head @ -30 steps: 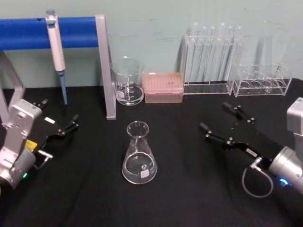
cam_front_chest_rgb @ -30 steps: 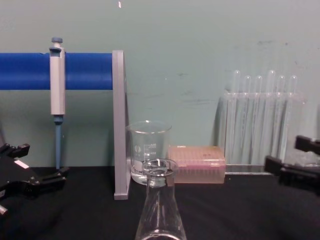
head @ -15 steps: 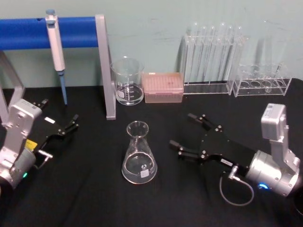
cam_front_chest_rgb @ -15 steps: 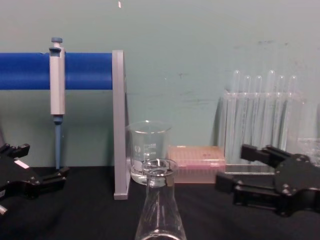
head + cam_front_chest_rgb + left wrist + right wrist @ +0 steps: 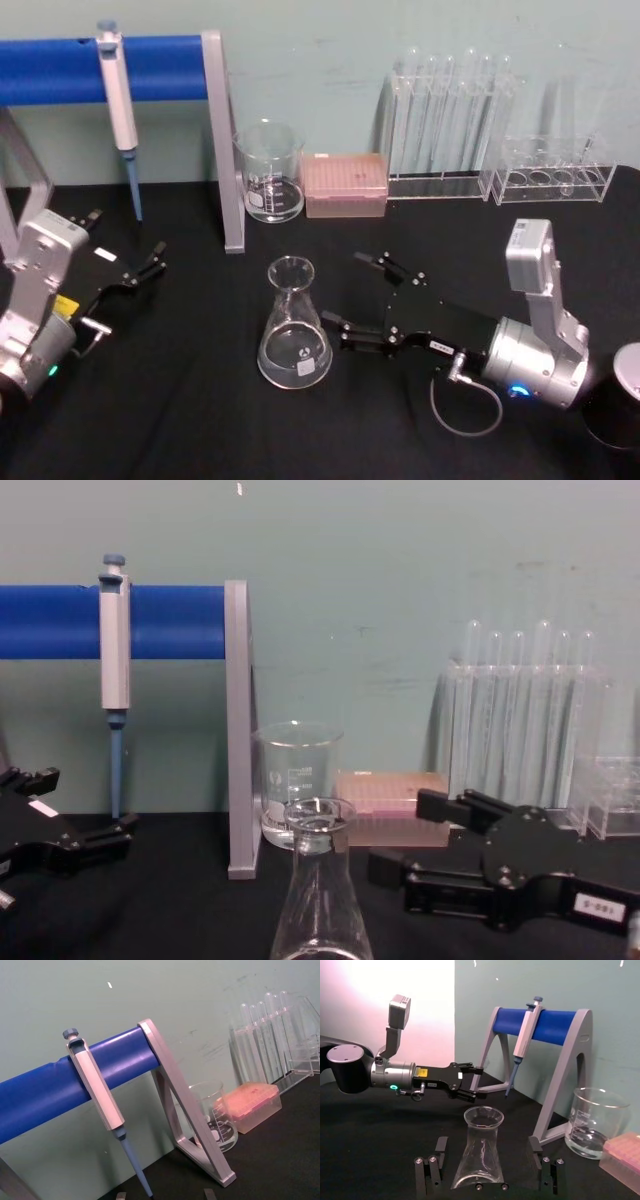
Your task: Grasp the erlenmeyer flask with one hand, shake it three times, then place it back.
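Claw: right gripper (image 5: 344, 288), fingers spread wide, holding nothing | position: low over black table (image 5: 180, 420), just right of erlenmeyer flask (image 5: 293, 330); right wrist view puts flask between the fingers, a gap on each side | flask: upright, mid-table, in front of beaker (image 5: 268, 170) | left gripper (image 5: 128, 235): fingers apart, at table's left.

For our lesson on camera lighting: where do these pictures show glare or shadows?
Right wrist view: glare washes out the wall behind the left arm. Head view: the test tubes cast soft shadows on the wall, and highlights glint on the base of the erlenmeyer flask.
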Robot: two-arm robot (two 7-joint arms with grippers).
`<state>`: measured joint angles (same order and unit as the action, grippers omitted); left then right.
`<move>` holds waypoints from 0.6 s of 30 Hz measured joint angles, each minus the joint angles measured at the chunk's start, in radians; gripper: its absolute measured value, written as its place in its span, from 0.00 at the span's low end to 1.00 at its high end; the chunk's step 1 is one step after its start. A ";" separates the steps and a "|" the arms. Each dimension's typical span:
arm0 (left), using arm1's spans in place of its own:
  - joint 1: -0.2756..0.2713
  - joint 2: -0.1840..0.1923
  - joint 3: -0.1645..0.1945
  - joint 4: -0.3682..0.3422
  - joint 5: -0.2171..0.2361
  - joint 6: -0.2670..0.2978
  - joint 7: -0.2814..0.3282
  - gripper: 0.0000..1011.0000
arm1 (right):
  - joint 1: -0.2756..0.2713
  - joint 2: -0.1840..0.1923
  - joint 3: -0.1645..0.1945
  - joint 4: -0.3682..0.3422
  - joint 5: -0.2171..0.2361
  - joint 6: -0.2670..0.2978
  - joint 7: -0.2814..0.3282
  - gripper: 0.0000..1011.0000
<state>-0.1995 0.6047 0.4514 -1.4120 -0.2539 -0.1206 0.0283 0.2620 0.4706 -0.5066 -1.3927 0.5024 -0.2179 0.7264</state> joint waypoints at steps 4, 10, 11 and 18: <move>0.000 0.000 0.000 0.000 0.000 0.000 0.000 0.99 | 0.016 -0.011 -0.010 0.022 0.001 0.001 0.013 0.99; 0.000 0.000 0.000 0.000 0.000 0.000 0.000 0.99 | 0.036 -0.024 -0.023 0.050 0.001 0.002 0.026 0.99; 0.000 0.000 0.000 0.000 0.000 0.000 0.000 0.99 | 0.038 -0.026 -0.024 0.053 0.001 0.002 0.027 0.99; 0.000 0.000 0.000 0.000 0.000 0.000 0.000 0.99 | 0.058 -0.039 -0.037 0.081 -0.002 -0.001 0.038 0.99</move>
<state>-0.1995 0.6046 0.4514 -1.4120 -0.2539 -0.1205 0.0283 0.3200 0.4315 -0.5433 -1.3118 0.5008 -0.2186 0.7643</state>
